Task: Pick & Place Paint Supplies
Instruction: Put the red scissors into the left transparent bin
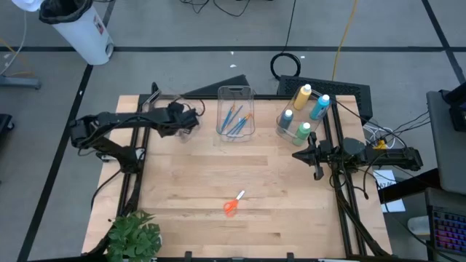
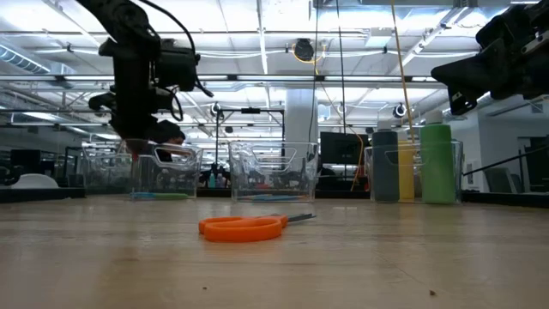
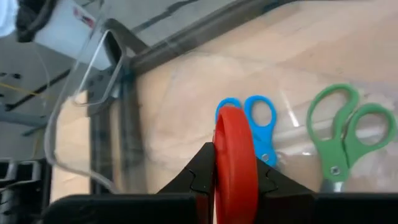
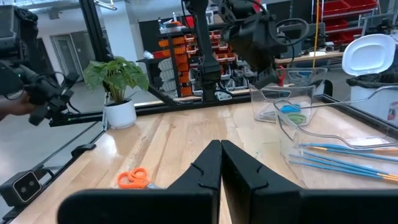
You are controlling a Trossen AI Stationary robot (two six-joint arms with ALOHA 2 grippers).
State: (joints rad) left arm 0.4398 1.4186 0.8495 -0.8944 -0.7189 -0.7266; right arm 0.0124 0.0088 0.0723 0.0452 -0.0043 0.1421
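Observation:
My left gripper (image 3: 235,163) is shut on red scissors (image 3: 235,140) and hangs over the clear far-left bin (image 3: 93,68), slanting down into it. Blue scissors (image 3: 260,127) and green scissors (image 3: 345,134) lie flat on that bin's floor. Orange scissors (image 1: 232,205) lie flat on the table near its front middle. The middle bin (image 1: 235,98) holds thin brushes (image 1: 234,121). The right bin (image 1: 285,132) holds the paint bottles (image 1: 304,109). My right gripper (image 4: 221,155) waits shut at the table's right side, touching nothing. My left gripper pinches a red handle ring (image 3: 236,134) of the scissors between its two fingers, the ring seen edge-on. The fingers come from above, slanting down toward the bin. The scissors are lifted clear above the bin's floor; their blades are hidden.
A green leafy plant (image 1: 135,236) stands at the near left corner. The three clear bins line the far edge. Bare wood lies between the bins and the orange scissors. Dark frame rails (image 1: 342,182) run along the table's left and right sides.

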